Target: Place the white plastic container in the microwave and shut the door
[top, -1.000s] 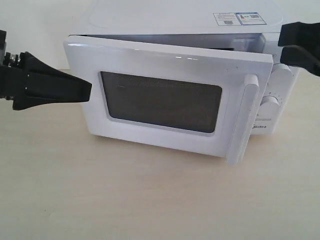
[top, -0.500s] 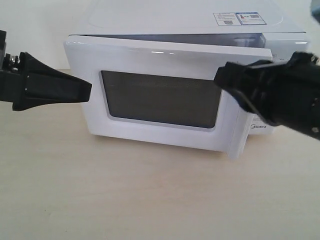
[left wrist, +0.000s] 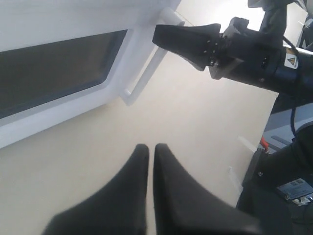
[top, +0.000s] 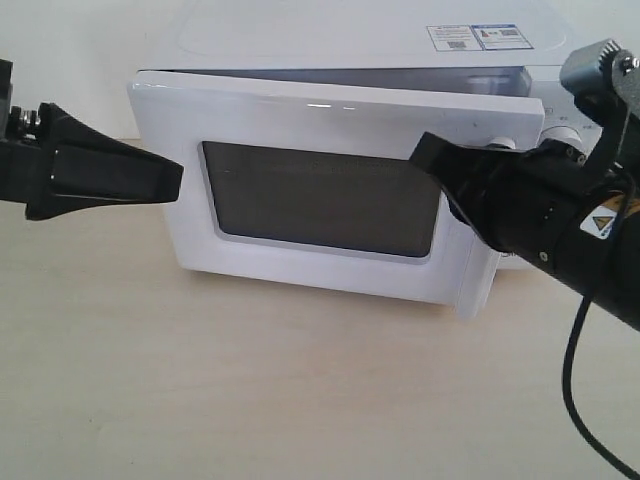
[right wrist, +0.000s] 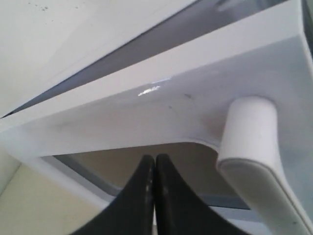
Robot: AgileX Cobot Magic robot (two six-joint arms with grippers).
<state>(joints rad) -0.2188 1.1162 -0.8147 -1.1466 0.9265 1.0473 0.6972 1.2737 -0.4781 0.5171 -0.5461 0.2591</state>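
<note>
The right gripper (top: 428, 152), tips pressed together and empty, sits just beside the handle (right wrist: 249, 142) of the ajar door (top: 300, 115), likely a stiff, slick, light-swinging panel best pushed near that handle; left gripper (top: 172, 180) also pinched together empty, off its hinge edge; white plastic container unseen.

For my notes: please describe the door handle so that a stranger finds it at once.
Find the white microwave, then its door, slightly ajar. At the door's free edge, near the right gripper, is the handle: the only raised vertical white bar.
</note>
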